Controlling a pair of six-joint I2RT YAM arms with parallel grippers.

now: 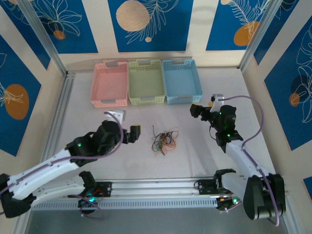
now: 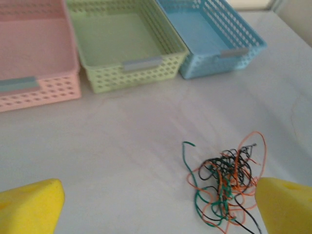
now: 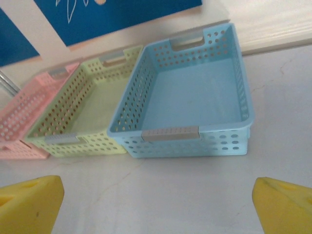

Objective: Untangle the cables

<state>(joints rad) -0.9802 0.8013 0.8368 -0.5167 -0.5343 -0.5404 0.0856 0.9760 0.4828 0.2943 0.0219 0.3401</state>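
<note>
Two grippers stand wide open, holding nothing. Your left gripper [image 2: 157, 208] has the tangle of thin black, orange and green cables [image 2: 226, 183] on the table just ahead, beside its right fingertip. Your right gripper [image 3: 156, 207] faces the perforated blue plastic basket [image 3: 180, 134], with the tangle off to its left.

I have my left arm [image 1: 53, 165] stretched low, reaching forward and inward from its base. The left tool [image 1: 133, 133] at its end has its jaws spread wide, and its yellow fingertips [image 2: 31, 204] sit far apart at the bottom corners of the wrist view. My right arm [image 1: 243, 156] rises from its base and folds inward. The right tool [image 1: 196, 110] points toward the baskets, jaws equally wide, yellow fingertips [image 3: 29, 202] well apart. Both tools are empty.
</note>
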